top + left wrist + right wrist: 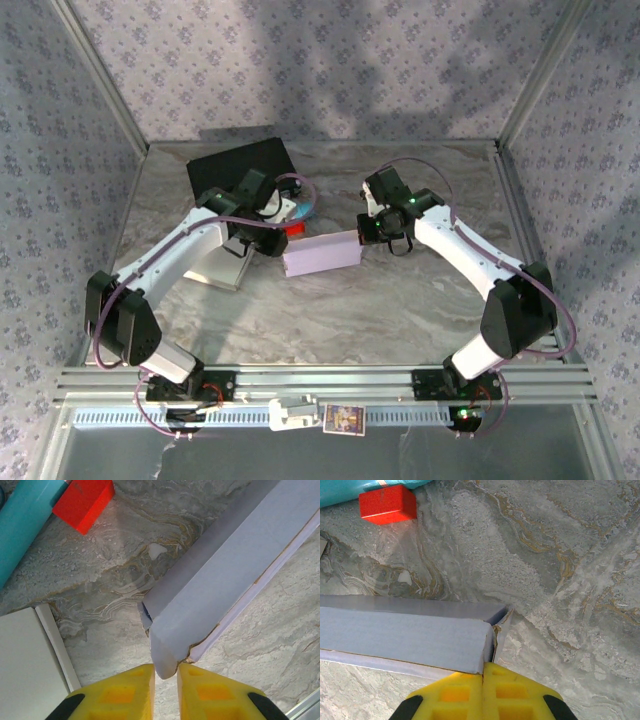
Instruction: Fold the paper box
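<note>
The paper box is held up off the table, over the middle of the tabletop. It is a long lilac sleeve running roughly from 9 to 3 o'clock, its right end tipped a little toward 2. The left claw sits at the 9 o'clock end, narrowed to a slit with the box's corner nipped between its tips. The right claw sits at the 3 o'clock end with its fingers pressed together, and I cannot tell whether a thin layer of card is caught between them. The step in hand looks like tucking the ends shut while the body is held still. To do it well, I judge one claw should keep its end steady while the other works the loose flap. That claw should move along the crease rather than across it, with light force, so the thin card does not buckle or the box skid on the smooth surface. From above, the box's whole length and both arms' angles are plain, along with a black sheet at 11 o'clock. The left wrist camera adds a small dark opening at the box's end and a layered edge with a brownish seam; the right wrist camera adds the flap standing ajar at the far corner. A red block and a teal tube lie near the box on its 10 o'clock side, and a white slab lies beside the left claw.
</note>
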Controlling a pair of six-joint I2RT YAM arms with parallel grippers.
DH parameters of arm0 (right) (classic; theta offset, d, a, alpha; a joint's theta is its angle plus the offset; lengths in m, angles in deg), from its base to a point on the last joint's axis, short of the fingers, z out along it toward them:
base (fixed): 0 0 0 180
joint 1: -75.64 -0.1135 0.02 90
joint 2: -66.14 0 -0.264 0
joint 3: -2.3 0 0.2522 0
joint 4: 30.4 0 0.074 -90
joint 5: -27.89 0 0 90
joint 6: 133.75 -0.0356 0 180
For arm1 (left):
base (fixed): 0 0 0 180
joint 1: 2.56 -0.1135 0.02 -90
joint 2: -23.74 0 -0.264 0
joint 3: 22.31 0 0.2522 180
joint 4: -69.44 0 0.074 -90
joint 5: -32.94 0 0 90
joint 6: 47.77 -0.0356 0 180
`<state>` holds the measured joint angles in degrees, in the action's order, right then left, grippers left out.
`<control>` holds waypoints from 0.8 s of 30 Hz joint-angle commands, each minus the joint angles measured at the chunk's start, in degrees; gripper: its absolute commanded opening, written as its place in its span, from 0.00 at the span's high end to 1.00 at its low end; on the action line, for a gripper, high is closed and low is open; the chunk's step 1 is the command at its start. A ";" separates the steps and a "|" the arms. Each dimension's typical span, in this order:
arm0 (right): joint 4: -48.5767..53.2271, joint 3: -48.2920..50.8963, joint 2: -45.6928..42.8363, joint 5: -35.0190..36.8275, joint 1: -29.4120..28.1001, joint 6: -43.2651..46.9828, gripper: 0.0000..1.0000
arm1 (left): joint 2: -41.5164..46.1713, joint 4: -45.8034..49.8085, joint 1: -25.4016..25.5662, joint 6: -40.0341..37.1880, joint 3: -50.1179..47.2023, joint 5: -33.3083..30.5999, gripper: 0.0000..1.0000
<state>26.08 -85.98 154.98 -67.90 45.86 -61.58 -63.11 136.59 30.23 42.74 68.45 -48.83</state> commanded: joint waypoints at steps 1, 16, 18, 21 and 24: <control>2.85 -0.92 0.88 -0.02 -0.07 -0.90 1.00 | -0.85 -0.03 0.31 0.18 1.97 -0.14 0.81; 2.77 -1.44 1.00 0.86 -1.32 -1.86 1.00 | -2.27 0.40 1.04 5.75 3.94 0.09 0.96; 2.76 -1.43 1.05 1.01 -1.31 -1.90 1.00 | -2.58 0.80 1.10 6.80 4.29 0.70 0.99; 2.72 -1.34 1.00 1.19 -1.37 -2.04 1.00 | -3.14 1.41 1.09 8.94 5.00 1.60 1.00; 2.41 -1.05 0.92 0.93 -1.42 -2.29 1.00 | -3.85 2.15 0.96 11.35 6.25 2.57 1.00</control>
<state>26.56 -86.31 155.09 -66.56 45.23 -62.82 -66.12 137.99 30.67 50.59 72.07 -49.22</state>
